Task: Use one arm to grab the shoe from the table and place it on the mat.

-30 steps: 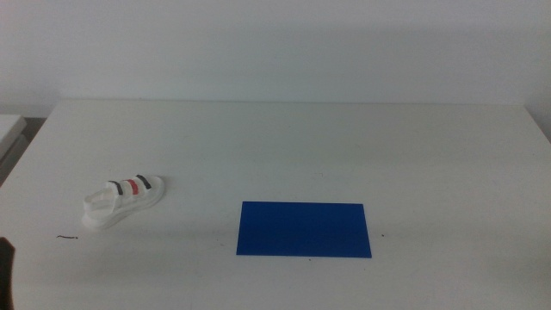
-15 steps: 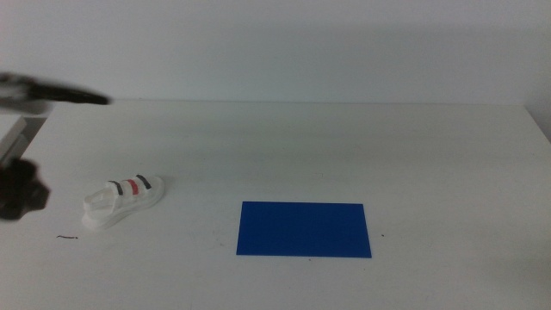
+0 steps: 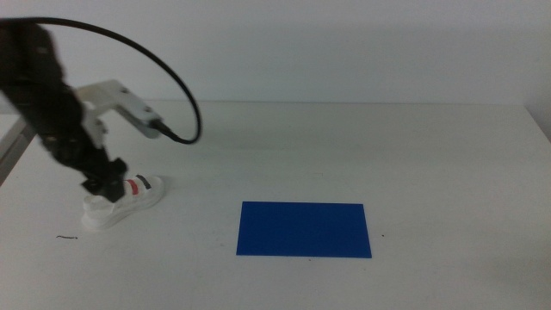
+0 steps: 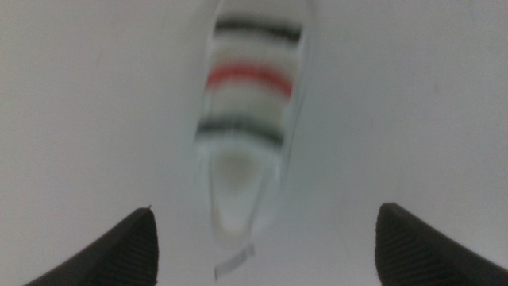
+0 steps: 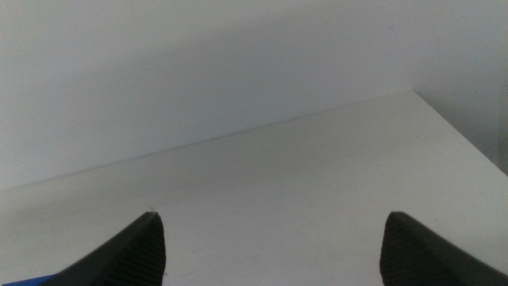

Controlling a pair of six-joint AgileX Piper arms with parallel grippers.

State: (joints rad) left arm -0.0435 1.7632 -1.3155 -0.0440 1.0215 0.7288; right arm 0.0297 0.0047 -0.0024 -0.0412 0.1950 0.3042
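The white strap shoe (image 3: 131,201) with black, red and grey straps lies on the white table (image 3: 344,146) at the left. The left arm (image 3: 52,103) reaches in from the left, and my left gripper (image 3: 105,184) hangs just above the shoe's heel end. In the left wrist view the shoe (image 4: 246,127) lies between and beyond the wide-open jaws of the left gripper (image 4: 266,238). The blue mat (image 3: 305,229) lies flat right of the shoe, in the middle near the front. My right gripper (image 5: 270,238) is open over bare table, outside the middle view.
A small dark speck (image 3: 67,237) lies on the table in front of the shoe. The table's left edge (image 3: 17,146) runs close behind the left arm. A black cable (image 3: 164,77) loops above the arm.
The left arm has swung in from the left edge and come down over the shoe. The shoe and mat have not moved.
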